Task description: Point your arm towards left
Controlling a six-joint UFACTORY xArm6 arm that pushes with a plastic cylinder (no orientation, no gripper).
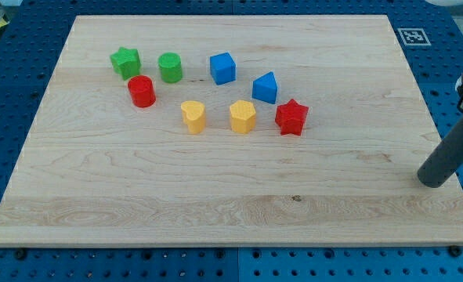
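My tip (pixel 433 180) is the lower end of the dark rod at the view's right edge, touching the wooden board (pixel 215 196) near its right side. It stands well right of all the blocks. The nearest is a red star (pixel 291 117). Left of it lie a yellow hexagon-like block (pixel 242 117) and a yellow block (pixel 193 117). Above are a blue wedge-like block (pixel 265 87), a blue cube (pixel 223 68), a green cylinder (pixel 170 67) and a green star (pixel 125 62). A red cylinder (pixel 142 91) sits below the green ones.
The board lies on a blue perforated table (pixel 19 47). A white fiducial marker (pixel 413 36) sits just off the board's top right corner.
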